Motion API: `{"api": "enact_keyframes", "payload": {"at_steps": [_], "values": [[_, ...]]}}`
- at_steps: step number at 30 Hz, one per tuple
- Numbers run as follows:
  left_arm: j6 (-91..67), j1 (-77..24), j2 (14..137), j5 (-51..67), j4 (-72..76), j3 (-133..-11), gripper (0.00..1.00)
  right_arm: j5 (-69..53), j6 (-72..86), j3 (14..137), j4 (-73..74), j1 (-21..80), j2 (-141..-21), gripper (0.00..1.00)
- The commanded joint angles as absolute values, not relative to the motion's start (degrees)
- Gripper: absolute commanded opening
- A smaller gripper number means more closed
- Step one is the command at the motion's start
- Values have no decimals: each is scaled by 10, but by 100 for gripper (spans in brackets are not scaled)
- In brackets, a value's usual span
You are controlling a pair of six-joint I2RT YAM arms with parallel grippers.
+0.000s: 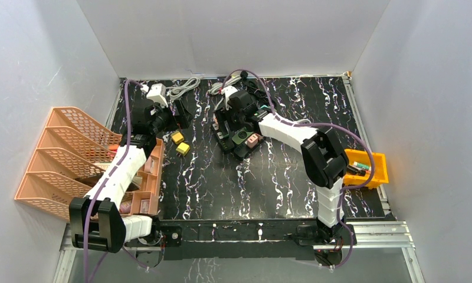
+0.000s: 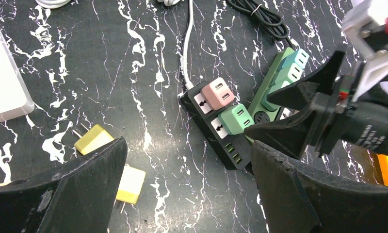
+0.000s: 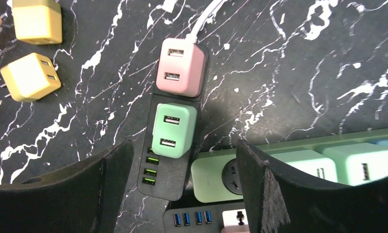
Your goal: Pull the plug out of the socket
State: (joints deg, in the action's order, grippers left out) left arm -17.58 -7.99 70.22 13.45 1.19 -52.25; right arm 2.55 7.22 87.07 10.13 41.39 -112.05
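Green plug (image 3: pixel 171 131), seated in black strip (image 3: pixel 169 187), sits framed between spread-apart right fingers (image 3: pixel 61 194).

bright, even light from above; soft shadows; all three views fairly sharp.

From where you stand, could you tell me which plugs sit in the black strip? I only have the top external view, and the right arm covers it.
Observer: Two. A pink plug sits nearest the white cord, then a green plug. Both are seated in the black strip.
Operator: Thank you. Is the right pincer gripping either one?
Observer: No. The right pincer is open and straddles the green plug, with a gap showing on each side.
Operator: And the left pincer, please?
Observer: The left pincer is open as well and holds nothing.
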Motion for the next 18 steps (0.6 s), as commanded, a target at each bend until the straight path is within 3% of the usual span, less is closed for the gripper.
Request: {"api": "enact_keyframes", "payload": {"at_steps": [1, 13, 18], "values": [[-172, -81, 704, 127, 13, -541, 98, 1, 69, 900, 117, 416, -1150, 83], [-163, -112, 723, 126, -21, -554, 98, 1, 79, 921, 93, 416, -1216, 70], [-189, -135, 725, 110, -51, -551, 98, 1, 82, 897, 56, 416, -1211, 69]]}}
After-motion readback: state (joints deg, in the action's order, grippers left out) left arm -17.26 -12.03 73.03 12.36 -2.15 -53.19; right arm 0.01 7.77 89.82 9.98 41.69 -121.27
